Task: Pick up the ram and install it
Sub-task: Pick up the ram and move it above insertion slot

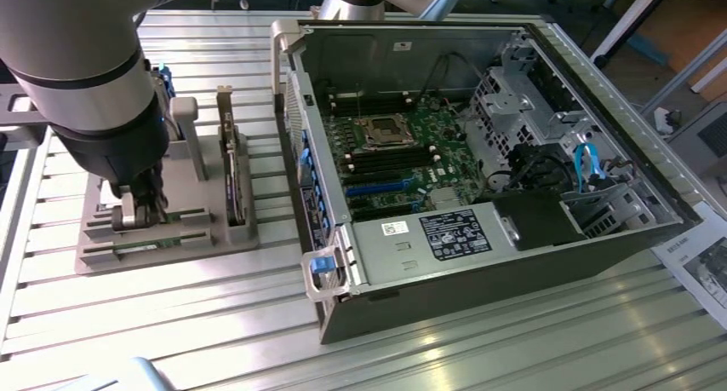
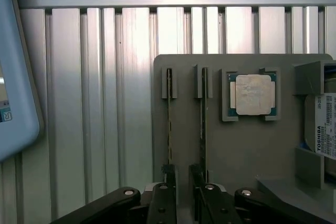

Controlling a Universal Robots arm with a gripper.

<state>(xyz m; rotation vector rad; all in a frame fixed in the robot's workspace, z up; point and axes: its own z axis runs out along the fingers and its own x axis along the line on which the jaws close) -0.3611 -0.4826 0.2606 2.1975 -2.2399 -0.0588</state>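
Claw (image 2: 181,172) spread apart, holding nothing, low over gray holder (image 2: 185,103), ram (image 2: 169,119) and twin stick (image 2: 202,119) slotted there

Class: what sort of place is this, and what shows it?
Probably a robotics lab bench for computer assembly: a robot arm, an open computer case, a grey parts fixture.

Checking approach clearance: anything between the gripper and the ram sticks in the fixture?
Nothing visible. The open gripper sits at one end of the two ram sticks in the grey fixture; the processor lies clear beside them.
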